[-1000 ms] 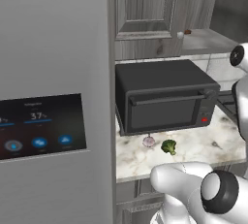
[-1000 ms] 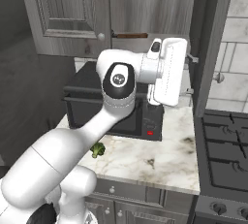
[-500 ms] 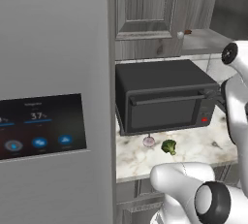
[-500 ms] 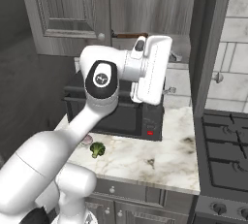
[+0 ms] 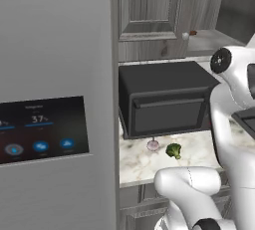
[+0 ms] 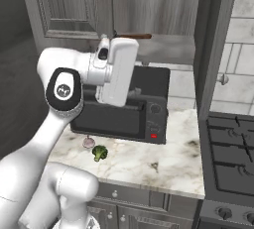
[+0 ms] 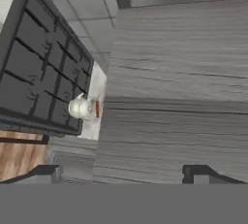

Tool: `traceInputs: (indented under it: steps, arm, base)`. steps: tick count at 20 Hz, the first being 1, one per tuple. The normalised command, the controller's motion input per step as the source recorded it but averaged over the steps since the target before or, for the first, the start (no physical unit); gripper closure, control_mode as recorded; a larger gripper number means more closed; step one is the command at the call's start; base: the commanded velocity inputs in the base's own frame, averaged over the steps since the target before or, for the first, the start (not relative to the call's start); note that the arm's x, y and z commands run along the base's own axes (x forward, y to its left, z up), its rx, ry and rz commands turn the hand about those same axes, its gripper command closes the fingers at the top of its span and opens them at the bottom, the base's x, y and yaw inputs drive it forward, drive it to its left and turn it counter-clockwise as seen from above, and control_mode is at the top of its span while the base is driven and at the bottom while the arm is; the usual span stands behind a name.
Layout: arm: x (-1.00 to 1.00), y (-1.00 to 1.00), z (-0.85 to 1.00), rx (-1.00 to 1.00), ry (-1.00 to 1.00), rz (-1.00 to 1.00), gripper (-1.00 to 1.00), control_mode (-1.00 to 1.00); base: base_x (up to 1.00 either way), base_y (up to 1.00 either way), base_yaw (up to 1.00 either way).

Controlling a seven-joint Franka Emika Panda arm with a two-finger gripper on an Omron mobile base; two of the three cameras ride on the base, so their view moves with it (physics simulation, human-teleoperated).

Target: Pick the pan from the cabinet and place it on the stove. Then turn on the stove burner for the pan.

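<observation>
The swung-open cabinet door (image 6: 213, 49) stands edge-on between the countertop oven (image 6: 126, 106) and the stove (image 6: 230, 148), walling that side. The marble table (image 6: 149, 161) before the oven is mostly bare, apart from a broccoli floret (image 6: 100, 152) and a small pinkish bulb.

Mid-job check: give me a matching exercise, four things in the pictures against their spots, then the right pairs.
Things:
1. broccoli
2. countertop oven
3. stove
4. fridge

Places:
A. right of the marble counter
B. under the wall cabinet, at the back of the counter
C. left of the counter, with a blue touch screen
D. on the marble in front of the oven, beside a small pinkish bulb

Pairs: 1-D, 2-B, 3-A, 4-C
</observation>
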Motion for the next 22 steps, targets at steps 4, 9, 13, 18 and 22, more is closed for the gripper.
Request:
traceInputs:
  steps: [4,9,13,18,22]
  arm:
    - [-0.11,0.60,0.00,0.24,-0.45,0.19,-1.00,-1.00]
    - [-0.07,0.49,0.00,0.25,-0.47,0.21,-1.00,-1.00]
    - [0.00,0.59,0.00,0.27,-0.44,0.18,-1.00,-1.00]
    - [0.05,0.68,0.04,0.28,-0.33,0.12,-1.00,-1.00]
    - [0.21,0.50,0.10,0.30,-0.29,0.13,-1.00,-1.00]
  base:
    - [0.00,0.00,0.00]
    - [0.00,0.00,0.00]
    - [0.00,0.00,0.00]
    - [0.00,0.00,0.00]
    - [0.00,0.00,0.00]
